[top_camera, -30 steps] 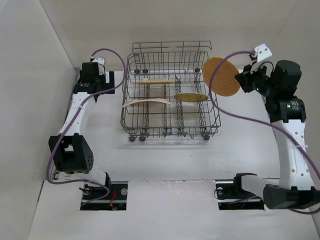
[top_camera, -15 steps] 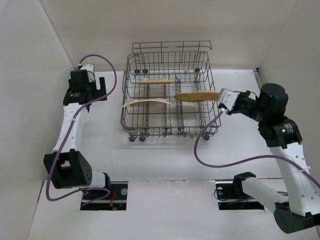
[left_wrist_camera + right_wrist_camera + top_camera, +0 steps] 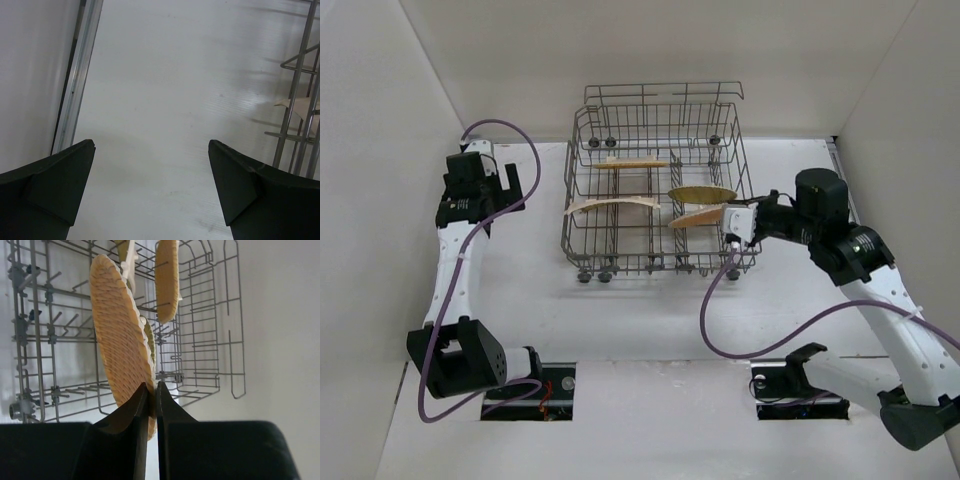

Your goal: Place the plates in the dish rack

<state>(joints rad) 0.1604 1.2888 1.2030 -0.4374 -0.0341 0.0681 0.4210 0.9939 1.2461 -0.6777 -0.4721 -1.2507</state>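
Three plates (image 3: 632, 163) stand in the dish rack (image 3: 572, 200) (a fourth, an orange plate (image 3: 120, 340) pinched by the right claw (image 3: 151, 390), is at its right side), and the left claw (image 3: 151, 145) is spread wide.

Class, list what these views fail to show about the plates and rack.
- Right wrist: the held plate hides the dish rack behind it, so its slot is unclear.
- Left wrist: the rack is cut off by the right edge; only a pale plate corner shows.
- Top external: the right gripper covers the held plate's near edge.
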